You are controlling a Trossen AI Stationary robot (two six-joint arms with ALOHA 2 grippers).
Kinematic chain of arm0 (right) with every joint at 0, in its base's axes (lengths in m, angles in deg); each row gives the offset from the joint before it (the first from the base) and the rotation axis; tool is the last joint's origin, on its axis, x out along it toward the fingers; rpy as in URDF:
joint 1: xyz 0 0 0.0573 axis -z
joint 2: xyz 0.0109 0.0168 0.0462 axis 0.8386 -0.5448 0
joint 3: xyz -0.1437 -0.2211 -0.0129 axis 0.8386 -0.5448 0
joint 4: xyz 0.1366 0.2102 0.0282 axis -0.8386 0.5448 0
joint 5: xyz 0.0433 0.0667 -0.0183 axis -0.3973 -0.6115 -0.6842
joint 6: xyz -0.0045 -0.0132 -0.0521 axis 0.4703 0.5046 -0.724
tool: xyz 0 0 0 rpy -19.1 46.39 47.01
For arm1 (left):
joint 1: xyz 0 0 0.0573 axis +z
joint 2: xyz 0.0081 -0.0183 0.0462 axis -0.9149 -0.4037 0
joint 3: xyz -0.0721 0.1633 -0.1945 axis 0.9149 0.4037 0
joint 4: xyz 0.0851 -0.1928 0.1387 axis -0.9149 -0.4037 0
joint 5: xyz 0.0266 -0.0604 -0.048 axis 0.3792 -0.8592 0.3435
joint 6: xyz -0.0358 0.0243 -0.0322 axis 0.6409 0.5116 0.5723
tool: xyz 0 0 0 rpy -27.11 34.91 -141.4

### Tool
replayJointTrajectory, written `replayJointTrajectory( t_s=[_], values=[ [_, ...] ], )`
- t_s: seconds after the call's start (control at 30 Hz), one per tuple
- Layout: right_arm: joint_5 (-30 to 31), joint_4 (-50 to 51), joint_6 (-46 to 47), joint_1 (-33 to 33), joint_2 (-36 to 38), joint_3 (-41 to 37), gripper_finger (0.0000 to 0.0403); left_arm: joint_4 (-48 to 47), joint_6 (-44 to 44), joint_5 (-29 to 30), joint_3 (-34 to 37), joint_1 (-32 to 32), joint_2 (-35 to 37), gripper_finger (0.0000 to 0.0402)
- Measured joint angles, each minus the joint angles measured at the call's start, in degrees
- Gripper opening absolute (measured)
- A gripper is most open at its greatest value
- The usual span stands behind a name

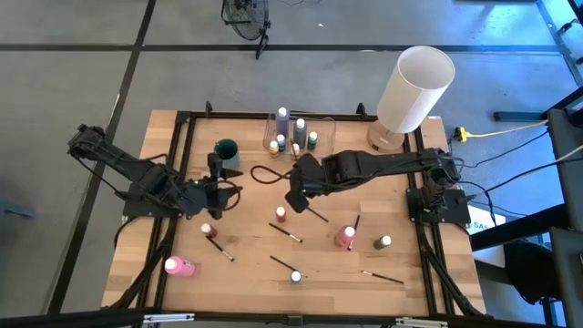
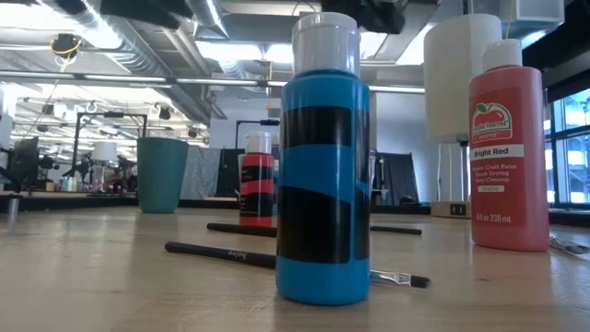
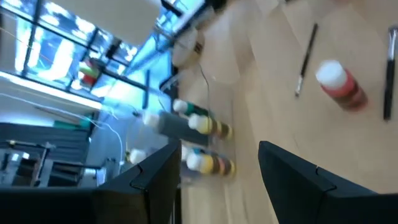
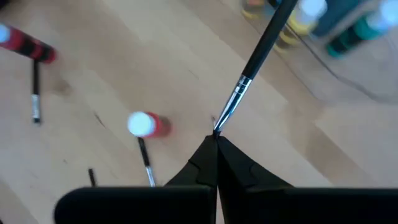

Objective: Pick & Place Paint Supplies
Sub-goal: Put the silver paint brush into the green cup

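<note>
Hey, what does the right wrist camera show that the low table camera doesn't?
Only the right wrist view shows the right pincer, shut on a paintbrush by its bristle tip, the dark handle slanting away above the wood. It also shows a small red bottle standing on the table.

Only the low view shows a blue bottle with black bands standing close up, a tall bright red bottle and a teal cup.

Both show the wooden table with loose brushes lying on it.

Scattered paint bottles (image 1: 345,237) and paintbrushes (image 1: 285,232) crowd the table's (image 1: 164,146) middle.
</note>
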Motion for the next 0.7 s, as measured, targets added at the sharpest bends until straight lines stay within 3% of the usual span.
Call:
replayJointTrajectory(
  t_s=[0.2,0.43,0.7],
  values=[
    [-5.93,-1.91,-3.71,1.29,-0.02,0.0,0.0,0.23,-16.02,-0.97,-0.04,-1.62,0.0,0.021],
    [-10.89,-6.86,-7.89,1.62,-0.02,0.0,0.0,7.21,-39.74,-1.26,-0.02,-1.97,0.0,0.021],
    [-18.86,-15.48,-11.63,1.34,-0.48,0.0,0.0,8.93,-47.27,-1.65,-0.02,-1.97,-0.02,0.021]
  ],
)
